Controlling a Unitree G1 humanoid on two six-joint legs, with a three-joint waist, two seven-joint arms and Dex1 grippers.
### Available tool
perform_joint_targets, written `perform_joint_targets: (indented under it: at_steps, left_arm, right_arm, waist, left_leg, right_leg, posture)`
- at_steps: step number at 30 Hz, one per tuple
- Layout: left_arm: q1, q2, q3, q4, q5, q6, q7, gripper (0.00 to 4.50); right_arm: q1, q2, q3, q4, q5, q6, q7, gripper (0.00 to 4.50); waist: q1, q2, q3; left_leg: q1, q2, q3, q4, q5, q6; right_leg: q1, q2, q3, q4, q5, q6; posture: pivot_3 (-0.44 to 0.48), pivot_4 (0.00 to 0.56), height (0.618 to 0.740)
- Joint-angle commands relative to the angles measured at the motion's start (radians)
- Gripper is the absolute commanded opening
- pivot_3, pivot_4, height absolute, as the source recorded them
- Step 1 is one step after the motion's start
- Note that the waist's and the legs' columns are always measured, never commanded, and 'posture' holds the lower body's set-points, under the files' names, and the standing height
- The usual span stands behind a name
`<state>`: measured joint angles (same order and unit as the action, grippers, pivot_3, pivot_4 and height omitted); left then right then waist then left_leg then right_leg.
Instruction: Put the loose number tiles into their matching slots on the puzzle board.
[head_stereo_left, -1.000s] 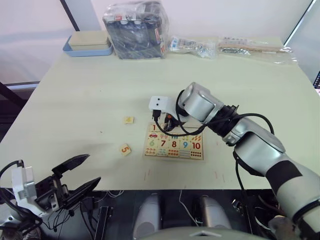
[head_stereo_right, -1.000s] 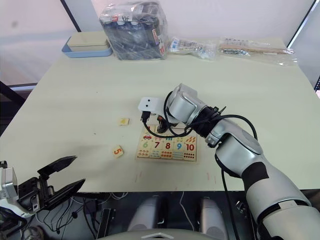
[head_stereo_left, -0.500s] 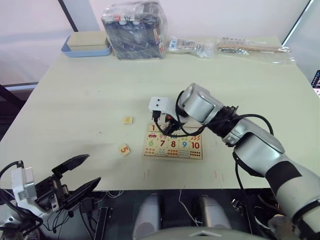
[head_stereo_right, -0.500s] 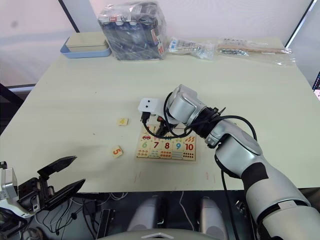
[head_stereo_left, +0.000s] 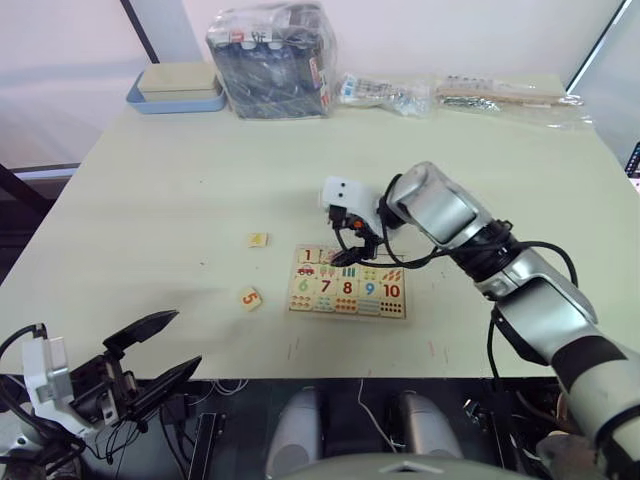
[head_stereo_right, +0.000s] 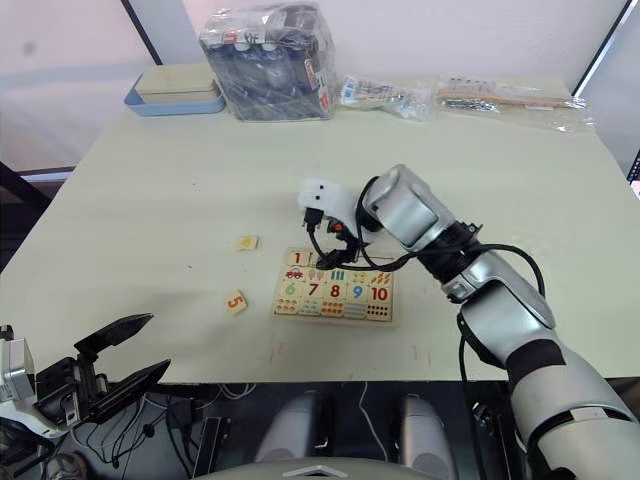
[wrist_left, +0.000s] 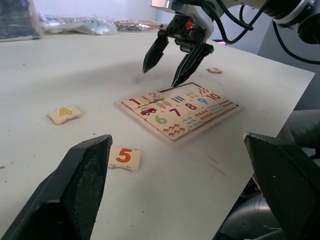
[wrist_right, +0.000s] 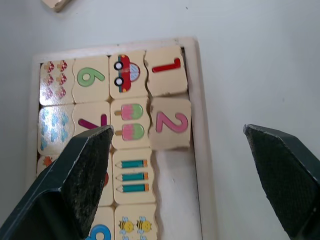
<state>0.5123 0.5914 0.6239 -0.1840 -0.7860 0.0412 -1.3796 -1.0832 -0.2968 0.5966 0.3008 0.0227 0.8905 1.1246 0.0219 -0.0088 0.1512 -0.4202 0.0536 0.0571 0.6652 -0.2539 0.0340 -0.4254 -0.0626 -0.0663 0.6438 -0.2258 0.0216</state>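
While the right gripper hangs just above the puzzle board's top row with its fingers spread wide and empty, tiles 1 and 2 sit in their slots, the rest of that strip bare. The board lies near the middle of the counter's front edge. Tile 4 rests on open counter to the board's left, tile 5 nearer the front edge, both well apart from anything. Another tile lies past the board's right side. Off the front-left corner, the left gripper hovers with fingers wide, holding nothing.
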Motion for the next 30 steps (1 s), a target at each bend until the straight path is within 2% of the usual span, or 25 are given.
perform_joint_targets:
  at_steps: [1, 2, 3, 6, 7, 8, 9, 23, 30]
  left_arm:
    - [-0.004, 0.008, 0.023, 0.002, -0.012, -0.011, -0.006, 4.5]
    - [-0.008, 0.009, 0.022, 0.004, -0.011, -0.011, -0.006, 4.5]
    - [-0.011, 0.011, 0.022, 0.006, -0.011, -0.01, -0.007, 4.5]
    - [-0.02, 0.015, 0.021, 0.014, -0.008, -0.008, -0.011, 4.5]
    - [-0.024, 0.016, 0.019, 0.015, -0.007, -0.007, -0.011, 4.5]
    - [-0.027, 0.017, 0.018, 0.016, -0.007, -0.007, -0.011, 4.5]
    - [-0.029, 0.018, 0.017, 0.018, -0.006, -0.007, -0.011, 4.5]
    - [-0.036, 0.019, 0.016, 0.011, -0.005, -0.005, -0.005, 4.5]
    - [-0.033, 0.014, 0.022, 0.01, -0.009, -0.004, 0.005, 4.5]
  right_arm:
    - [0.012, 0.011, -0.061, -0.047, 0.025, 0.008, -0.033, 3.58]
    - [0.02, 0.009, -0.065, -0.054, 0.028, 0.012, -0.036, 3.24]
    - [0.027, 0.008, -0.066, -0.058, 0.029, 0.015, -0.042, 2.56]
    - [0.036, 0.005, -0.063, -0.064, 0.033, 0.025, -0.054, 1.22]
    - [0.038, 0.003, -0.058, -0.064, 0.031, 0.031, -0.056, 0.65]
    - [0.04, 0.001, -0.054, -0.065, 0.03, 0.035, -0.058, 0.26]
    - [0.041, -0.001, -0.049, -0.065, 0.029, 0.037, -0.058, 0.06]
    - [0.036, -0.035, 0.014, -0.083, 0.013, 0.066, -0.053, 0.06]
    - [0.034, -0.036, 0.027, -0.076, 0.006, 0.068, -0.051, 0.06]
  waist:
    - [0.0, 0.001, 0.0]
    - [0.001, 0.001, 0.001]
    - [0.001, 0.001, 0.0]
    - [0.006, 0.001, 0.0]
    - [0.008, 0.001, 0.0]
    - [0.012, 0.002, 0.0]
    - [0.015, 0.002, 0.0]
    - [0.01, 0.003, 0.001]
    - [-0.012, 0.002, 0.001]
  left_leg:
    - [0.0, 0.0, -0.001, 0.0, 0.0, 0.0]
    - [0.0, 0.0, -0.001, 0.0, 0.0, 0.0]
    - [0.0, 0.0, -0.002, 0.0, 0.0, -0.001]
    - [0.0, 0.001, -0.006, -0.001, 0.001, -0.001]
    - [0.0, 0.001, -0.007, -0.001, 0.001, -0.001]
    - [0.0, 0.001, -0.008, -0.001, 0.001, -0.001]
    - [0.0, 0.001, -0.009, -0.001, 0.001, -0.001]
    - [0.003, 0.001, -0.011, -0.001, 0.001, -0.002]
    - [0.003, 0.001, -0.01, -0.001, 0.001, -0.002]
  right_leg:
    - [0.0, 0.0, 0.0, 0.0, 0.0, -0.001]
    - [0.0, 0.001, -0.001, 0.001, -0.001, -0.001]
    - [0.0, 0.001, -0.002, 0.001, -0.001, -0.002]
    - [0.001, 0.002, -0.005, 0.001, -0.002, -0.004]
    - [0.002, 0.002, -0.007, 0.001, -0.003, -0.005]
    - [0.002, 0.002, -0.008, 0.001, -0.003, -0.005]
    - [0.003, 0.002, -0.009, 0.001, -0.004, -0.006]
    - [0.008, 0.001, -0.013, 0.0, -0.005, -0.006]
    - [0.008, 0.001, -0.012, 0.0, -0.005, -0.006]
  posture:
    - [0.0, 0.15, 0.74]
    - [0.0, 0.15, 0.74]
    - [0.0, 0.15, 0.74]
    - [0.0, 0.15, 0.74]
    - [0.0, 0.15, 0.74]
    - [0.0, 0.15, 0.74]
    - [0.0, 0.15, 0.74]
    - [0.0, 0.15, 0.74]
    - [0.0, 0.15, 0.74]
